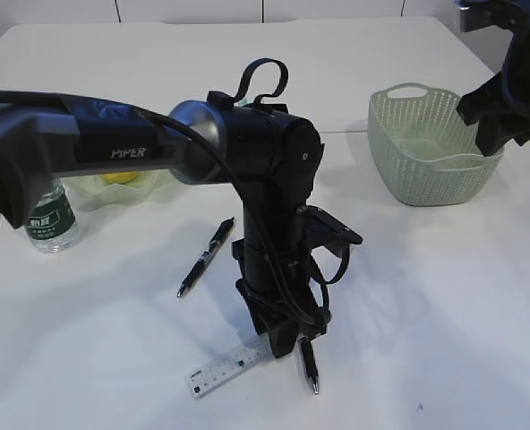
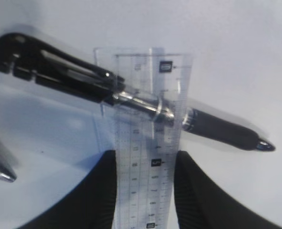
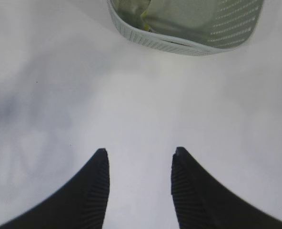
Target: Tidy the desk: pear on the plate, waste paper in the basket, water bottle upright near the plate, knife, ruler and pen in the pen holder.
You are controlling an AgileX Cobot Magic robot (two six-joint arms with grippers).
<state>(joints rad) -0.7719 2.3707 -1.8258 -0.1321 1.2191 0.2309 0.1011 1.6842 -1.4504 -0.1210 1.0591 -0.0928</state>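
At the far left of your exterior view stood the small clear plastic water bottle (image 1: 52, 219) with its dark green label, upright on the large plain white desk (image 1: 426, 296). Just right of it sat the pale green translucent glass plate (image 1: 153, 185), with the small yellow pear (image 1: 116, 177) on it, both partly hidden by your left arm. Further right a black pen (image 1: 206, 257) lay slanted on the desk.

Your left gripper (image 2: 146, 188) was down at the front of the desk, its jaws partly open on either side of the short translucent whitish plastic ruler (image 2: 143, 152); whether they pressed its edges you could not tell. In the left wrist view the ruler lay over a second black pen (image 2: 212, 128), which crossed beneath it.

At the right stood the sage-green perforated plastic basket (image 1: 426, 161), a yellow scrap of waste paper (image 3: 145, 24) showing inside it. Your right gripper (image 3: 140, 188) hung near the basket over bare desk, jaws about half open and empty.
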